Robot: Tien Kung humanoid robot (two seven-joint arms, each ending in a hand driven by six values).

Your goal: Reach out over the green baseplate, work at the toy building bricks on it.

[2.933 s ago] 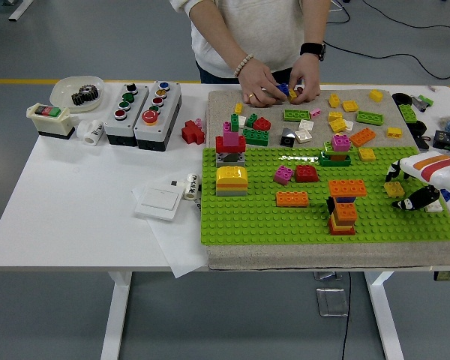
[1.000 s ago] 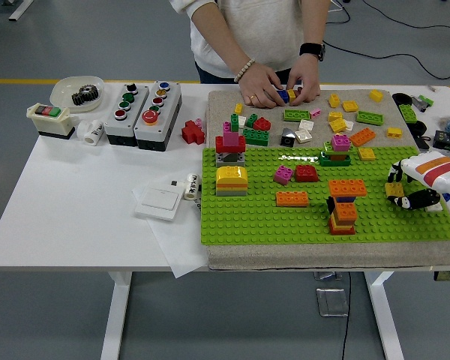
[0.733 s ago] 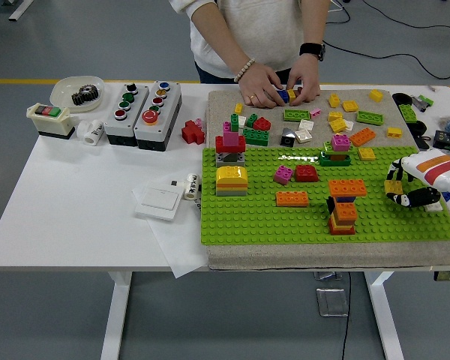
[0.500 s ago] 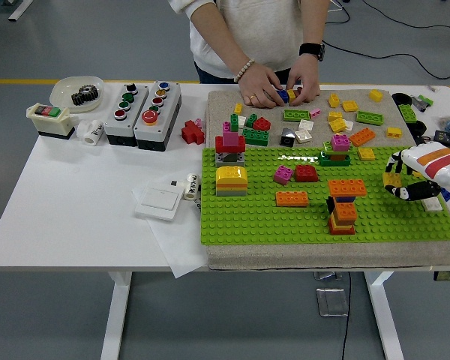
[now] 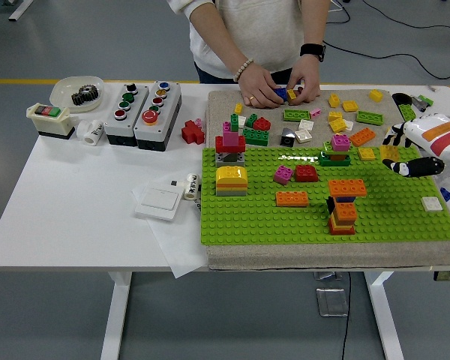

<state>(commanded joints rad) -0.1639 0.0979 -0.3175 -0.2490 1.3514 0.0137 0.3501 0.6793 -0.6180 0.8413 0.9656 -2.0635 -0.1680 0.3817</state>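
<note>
— Where did the baseplate (image 5: 375, 221) lie?
— On the mat (image 5: 285, 256), right of the paper (image 5: 176, 244) and the switch (image 5: 159, 202).
— And the loose bricks (image 5: 345, 120)?
— Beyond it on the mat's far half, with the button boxes (image 5: 142, 112) far left.

- A single head view is supplied; no second view exists to share coverage with it.
- The camera sits high on the robot's side of the white table (image 5: 75, 217) and faces forward and down across it.
- The near edge of the table runs along the lower part of the frame, with floor visible below it.
- The far edge lies near the top, where a person (image 5: 259, 34) stands, cropped at the chest.
- Framing is mid-distance: the table's left end shows, while its right end is cut off.
- The green baseplate (image 5: 270, 221) lies right of the table's centre.
</note>
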